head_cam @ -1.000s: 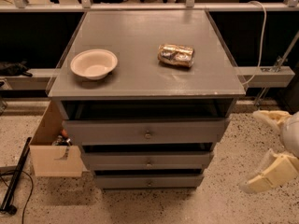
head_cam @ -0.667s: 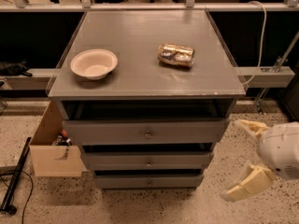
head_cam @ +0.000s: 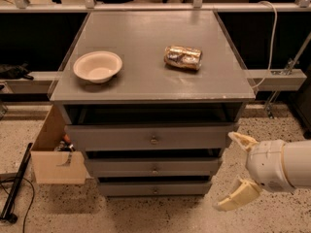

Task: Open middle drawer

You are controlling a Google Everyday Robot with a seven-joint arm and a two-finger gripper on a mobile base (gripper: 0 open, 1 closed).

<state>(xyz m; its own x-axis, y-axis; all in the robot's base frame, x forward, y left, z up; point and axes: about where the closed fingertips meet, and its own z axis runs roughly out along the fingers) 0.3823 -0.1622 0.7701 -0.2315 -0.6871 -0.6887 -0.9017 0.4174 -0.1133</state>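
Note:
The grey cabinet has three stacked drawers on its front. The middle drawer (head_cam: 154, 167) is a shallow grey front with a small round metal knob (head_cam: 155, 170) at its centre, and it is closed. Above it is a taller-fronted drawer (head_cam: 150, 138) and below it the slimmest drawer (head_cam: 154, 188). My gripper (head_cam: 234, 171) is at the lower right, just off the cabinet's right front corner, level with the middle drawer. Its two cream fingers (head_cam: 241, 140) are spread open and hold nothing. It touches no drawer.
A white bowl (head_cam: 97, 66) and a crumpled shiny packet (head_cam: 182, 57) lie on the cabinet top (head_cam: 146, 42). An open cardboard box (head_cam: 53, 154) stands at the cabinet's left on the speckled floor. A black pole (head_cam: 14, 188) lies at far left.
My gripper has moved left from the right edge toward the cabinet's right front corner. The drawers have not moved.

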